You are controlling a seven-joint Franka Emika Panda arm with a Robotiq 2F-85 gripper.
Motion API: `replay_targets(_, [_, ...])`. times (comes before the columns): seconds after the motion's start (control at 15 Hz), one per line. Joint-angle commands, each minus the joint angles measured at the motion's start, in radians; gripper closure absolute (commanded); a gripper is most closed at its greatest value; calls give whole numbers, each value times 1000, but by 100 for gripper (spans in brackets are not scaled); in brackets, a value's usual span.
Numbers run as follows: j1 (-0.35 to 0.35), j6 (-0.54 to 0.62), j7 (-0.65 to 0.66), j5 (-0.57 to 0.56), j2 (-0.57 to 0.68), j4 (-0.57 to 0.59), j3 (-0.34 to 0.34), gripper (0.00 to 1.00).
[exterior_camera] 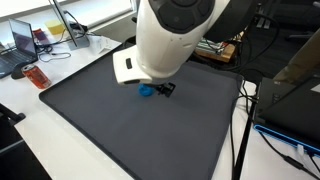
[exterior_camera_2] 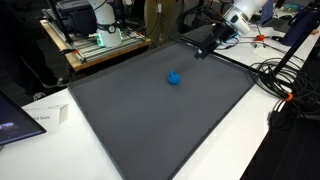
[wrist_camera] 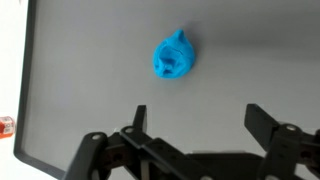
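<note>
Blue lump [wrist_camera: 174,57] lies lengthwise, tip pointing away from the spread, empty pincer [wrist_camera: 197,120]

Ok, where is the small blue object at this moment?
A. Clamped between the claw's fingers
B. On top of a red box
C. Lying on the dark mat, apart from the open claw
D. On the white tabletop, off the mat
C: in the wrist view the blue object lies on the dark mat, with bare mat between it and the open claw, which holds nothing.
</note>
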Motion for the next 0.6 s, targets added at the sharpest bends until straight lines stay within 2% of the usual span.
replay_targets(0.0, [33,-15,-55,-52,37,56,-12,0])
replay_targets(0.53, [85,-50,-144,-127,56,58,-9,0])
